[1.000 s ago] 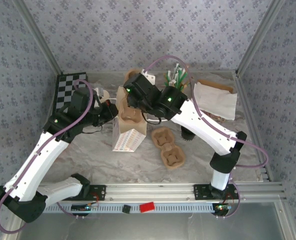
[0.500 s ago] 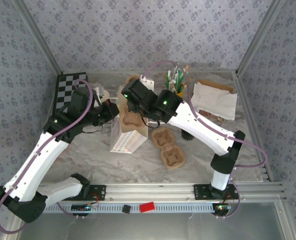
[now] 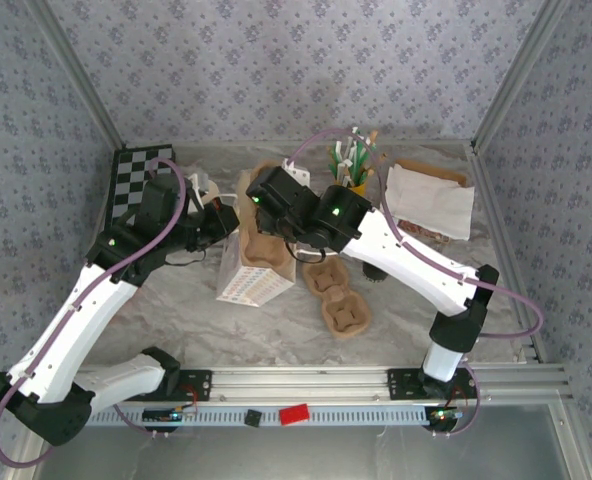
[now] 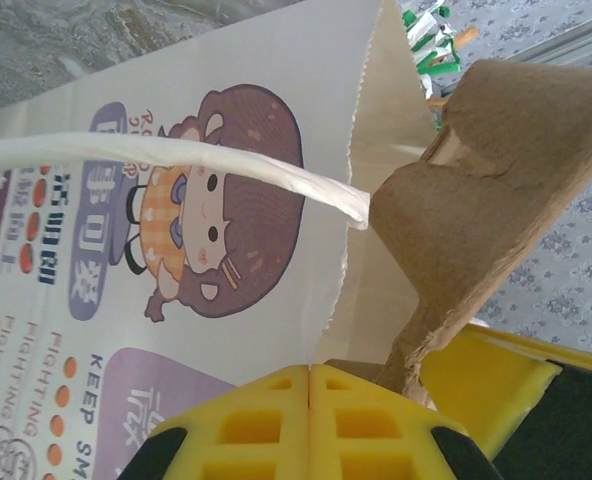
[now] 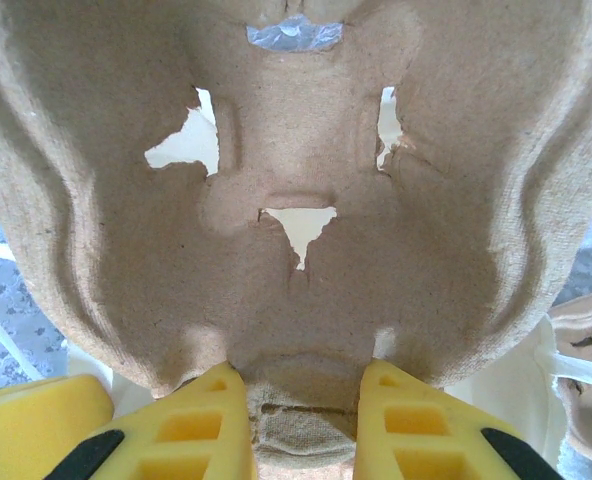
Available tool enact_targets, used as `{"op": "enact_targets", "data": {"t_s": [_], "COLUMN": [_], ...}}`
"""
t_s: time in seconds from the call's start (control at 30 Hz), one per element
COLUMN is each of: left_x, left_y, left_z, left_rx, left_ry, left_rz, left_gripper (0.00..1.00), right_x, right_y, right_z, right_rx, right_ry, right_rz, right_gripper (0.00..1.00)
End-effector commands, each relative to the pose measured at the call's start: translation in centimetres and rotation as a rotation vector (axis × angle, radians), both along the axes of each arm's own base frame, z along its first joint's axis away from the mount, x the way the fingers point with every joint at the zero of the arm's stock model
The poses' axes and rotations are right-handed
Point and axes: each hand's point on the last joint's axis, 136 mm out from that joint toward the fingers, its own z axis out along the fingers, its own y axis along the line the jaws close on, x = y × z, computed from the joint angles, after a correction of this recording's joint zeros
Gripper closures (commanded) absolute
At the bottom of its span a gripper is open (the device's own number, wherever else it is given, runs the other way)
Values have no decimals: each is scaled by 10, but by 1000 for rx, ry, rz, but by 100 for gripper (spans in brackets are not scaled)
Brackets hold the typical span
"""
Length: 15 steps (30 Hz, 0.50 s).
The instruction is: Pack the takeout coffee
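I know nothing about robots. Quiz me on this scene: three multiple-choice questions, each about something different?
1. Where does the loose carrier lie?
A) on a checkerboard
B) on the table, right of the paper bag
C) inside the bag
2. The right gripper has fingers coloured:
A) yellow
B) red
C) blue
3. The right gripper is:
A) open, empty
B) holding a cup
C) clamped on a second carrier
Answers: B, the top view shows it beside the bag; A, the wrist view shows them yellow; C, they pinch its edge.

Top camera is looking down from behind. Wrist cameras are crowding (almost touching) the same pulp carrier (image 5: 296, 230) and paper bag (image 4: 176, 200).
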Motion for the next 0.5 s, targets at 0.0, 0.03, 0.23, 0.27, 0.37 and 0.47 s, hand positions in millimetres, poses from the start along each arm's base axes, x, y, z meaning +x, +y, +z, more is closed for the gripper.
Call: {"op": "enact_targets", "data": {"t_s": [0.0,0.03,0.23,0.27,0.37,0.47], "left_x": [4,3,4,4,4,4], "left_y": [-6,-7,-7,-7,-8,-7], "left_z": [14,15,14,13,13,13], "left_rx": [-40,-40,-38,-36,-38,-31], "left_ry": [-42,-42,-43,-41,-44,-47], "left_rz": [-19,-24,-25,-24,-28,-27], "left_gripper": [100,100,100,100,100,100], "right_x": [-8,-11,-11,-11,-10,-9], "right_y": [-8,-7,-6,-5,-5,-2], "right_z": [-6,-10,-24,-26,-31,-31], "right_rx": [-2,2,4,8,23,50], "right_ry": [53,78,131,138,166,178], "right_rz": [-2,-4,-2,-5,-14,-9], "right_gripper": [76,76,77,77,76,76]}}
